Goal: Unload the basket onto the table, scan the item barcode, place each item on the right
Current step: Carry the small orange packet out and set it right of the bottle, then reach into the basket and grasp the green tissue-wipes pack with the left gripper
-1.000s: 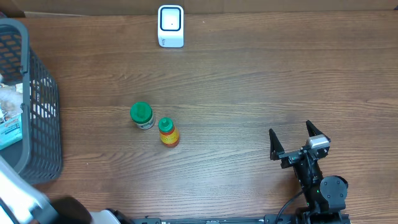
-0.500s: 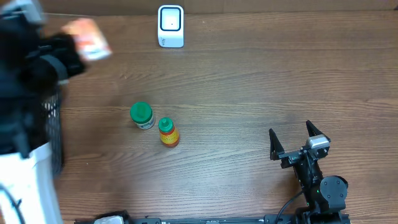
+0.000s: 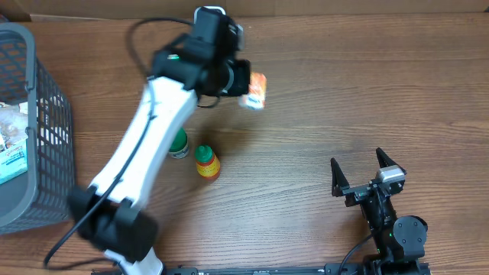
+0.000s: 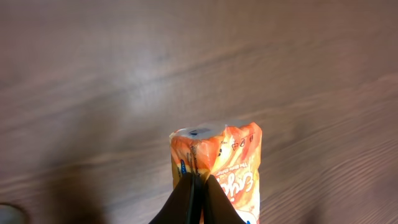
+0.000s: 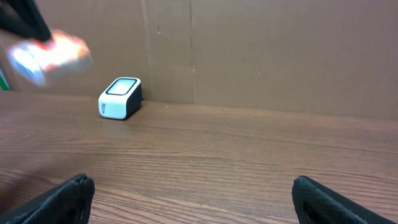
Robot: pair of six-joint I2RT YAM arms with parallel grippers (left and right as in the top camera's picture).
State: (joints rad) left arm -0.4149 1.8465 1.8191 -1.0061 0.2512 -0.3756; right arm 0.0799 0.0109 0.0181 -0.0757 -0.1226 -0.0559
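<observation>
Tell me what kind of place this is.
Probably a lab mock-up of a shop checkout: a white barcode scanner on a wooden table, a grey plastic basket of packaged goods, and a cardboard backdrop.

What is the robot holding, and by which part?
The left hand pinches an orange snack packet by its thin wrapper seam; the right hand is open and empty.

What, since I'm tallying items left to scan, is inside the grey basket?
The basket holds a pale crinkled packet and a teal-and-white packet. Anything beneath them, or past the picture's left edge, cannot be seen.
</observation>
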